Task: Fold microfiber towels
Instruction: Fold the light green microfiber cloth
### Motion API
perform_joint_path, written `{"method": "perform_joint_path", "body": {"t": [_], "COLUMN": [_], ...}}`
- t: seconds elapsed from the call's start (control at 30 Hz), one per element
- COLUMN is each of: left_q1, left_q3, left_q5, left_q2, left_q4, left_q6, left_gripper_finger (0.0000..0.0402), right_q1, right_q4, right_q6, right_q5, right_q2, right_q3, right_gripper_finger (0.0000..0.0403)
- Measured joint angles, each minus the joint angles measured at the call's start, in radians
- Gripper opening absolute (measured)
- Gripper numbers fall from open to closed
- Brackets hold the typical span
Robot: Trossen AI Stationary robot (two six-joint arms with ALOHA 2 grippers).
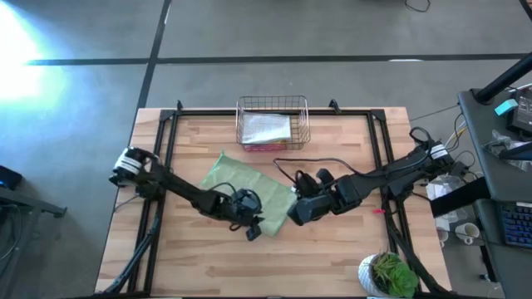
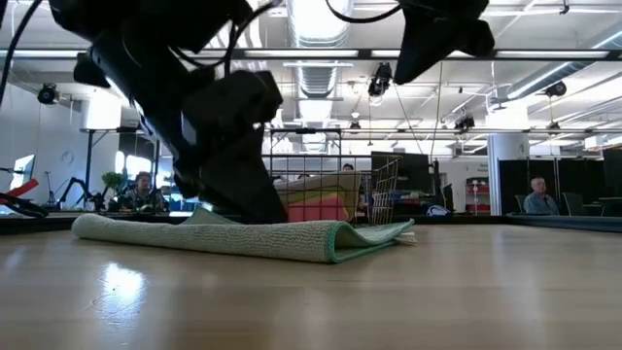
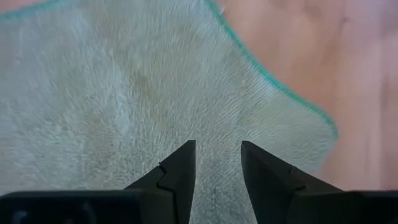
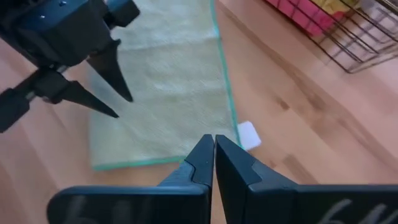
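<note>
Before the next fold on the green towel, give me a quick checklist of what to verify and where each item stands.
1. Towel lies flat on the table: ok, folded once, no big bunching.
2. Left gripper open over the towel: ok, fingers apart, cloth below them.
3. Right gripper ready to grasp: not ok, fingers shut, holding nothing.
4. Right gripper at the towel's edge: ok, it sits by a corner with a white tag.
5. Basket clear of the fold: ok, apart from the towel.
6. Left fingers touching the cloth: cannot tell.

Overhead, table-level and two close wrist cameras all share the towel (image 1: 249, 184).
</note>
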Motion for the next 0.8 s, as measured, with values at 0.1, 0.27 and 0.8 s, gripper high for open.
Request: {"method": "perform_joint_path", "body": {"t": [0.1,0.27,0.8], "left_q1": [-0.001,-0.005,-0.080], "left_q3": [0.005,0.008,0.050], "left_q5": [0.013,0.078,0.338], "left_q2": [0.032,0.051,0.011], "left_q4": [0.000,-0.013,-0.622], "left_q6": [-0.032,-0.049,0.298], "left_gripper_finger": [0.0113,0.0113,0.0113], "right_q1": [0.000,-0.002,-0.020], "right_q4": [-0.050,-0.130,-0.160], "right_q6": [0.000,-0.010,-0.164], "right_q5": [0.000,0.000,-0.001], "right_q2": [0.000,0.000,0.001], "right_q3": [0.000,-0.002,-0.006], "right_gripper_finger": [0.0009,0.0009,0.0009]}}
